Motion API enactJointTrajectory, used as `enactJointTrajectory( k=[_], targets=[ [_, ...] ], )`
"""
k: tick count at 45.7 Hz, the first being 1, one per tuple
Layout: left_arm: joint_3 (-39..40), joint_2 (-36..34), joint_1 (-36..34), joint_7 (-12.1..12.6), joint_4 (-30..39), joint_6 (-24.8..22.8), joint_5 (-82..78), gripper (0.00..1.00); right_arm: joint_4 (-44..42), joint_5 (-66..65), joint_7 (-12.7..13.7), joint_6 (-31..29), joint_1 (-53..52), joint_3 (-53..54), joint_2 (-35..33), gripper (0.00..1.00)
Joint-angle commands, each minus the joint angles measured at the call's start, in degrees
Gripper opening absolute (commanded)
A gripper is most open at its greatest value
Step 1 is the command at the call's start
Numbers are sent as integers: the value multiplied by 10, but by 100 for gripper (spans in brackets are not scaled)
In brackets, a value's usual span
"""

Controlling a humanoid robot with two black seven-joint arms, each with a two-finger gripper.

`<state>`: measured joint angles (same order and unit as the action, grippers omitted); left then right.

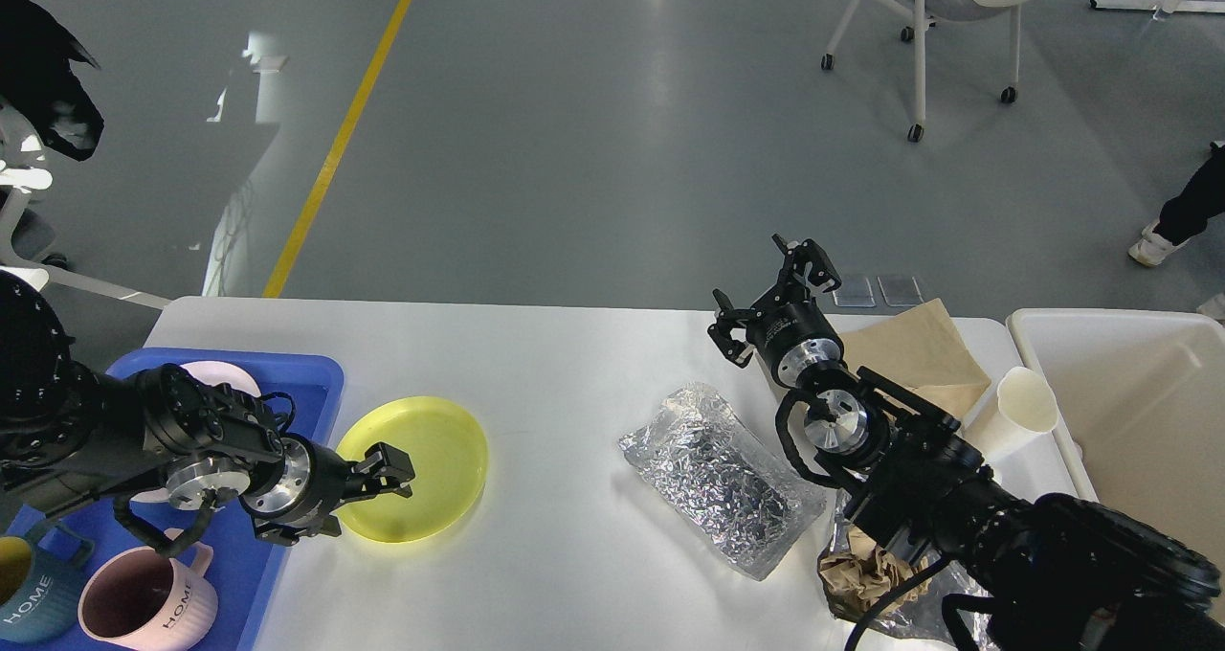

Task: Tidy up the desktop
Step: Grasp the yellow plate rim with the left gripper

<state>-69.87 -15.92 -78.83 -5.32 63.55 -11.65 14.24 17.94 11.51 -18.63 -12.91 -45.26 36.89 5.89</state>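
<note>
The white desktop (565, 364) holds a yellow plate (431, 460) at the left, a crinkled foil bag (718, 479) in the middle, a brown paper sheet (919, 345), a white paper cup (1014, 407) lying on its side, and crumpled brown paper (861, 574) at the right. My left gripper (368, 498) is open and low, with its fingers on either side of the plate's left rim. My right gripper (770, 297) is open and empty, raised over the far edge beside the brown sheet.
A blue tray (316, 383) at the left holds a pink plate (225, 378), a pink mug (144, 613) and a blue mug (29, 603). A cream bin (1139, 412) stands past the right edge. A chair (938, 19) stands on the floor beyond.
</note>
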Motion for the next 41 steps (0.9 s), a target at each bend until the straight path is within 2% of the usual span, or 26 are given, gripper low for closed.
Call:
enactJointTrajectory(
  k=[1, 8, 12, 20, 30, 36, 41],
  targets=[
    [8, 0, 6, 27, 0, 1, -1, 91, 0, 0, 0, 0, 0, 0, 0, 100],
    [3, -5, 7, 59, -3, 5, -1, 91, 0, 0, 0, 0, -1, 0, 0, 100],
    [3, -6, 17, 59, -5, 13, 0, 91, 0, 0, 0, 0, 0, 0, 0, 100],
    [17, -3, 40, 58, -5, 67, 5, 86, 0, 0, 0, 0, 0, 0, 0, 100],
    [30, -4, 43, 56, -5, 73, 7, 68, 0, 0, 0, 0, 0, 0, 0, 100],
    [30, -4, 43, 55, -5, 73, 7, 45, 0, 0, 0, 0, 0, 0, 0, 100],
    [30, -4, 43, 58, -4, 70, 6, 38, 0, 0, 0, 0, 0, 0, 0, 100]
  ],
)
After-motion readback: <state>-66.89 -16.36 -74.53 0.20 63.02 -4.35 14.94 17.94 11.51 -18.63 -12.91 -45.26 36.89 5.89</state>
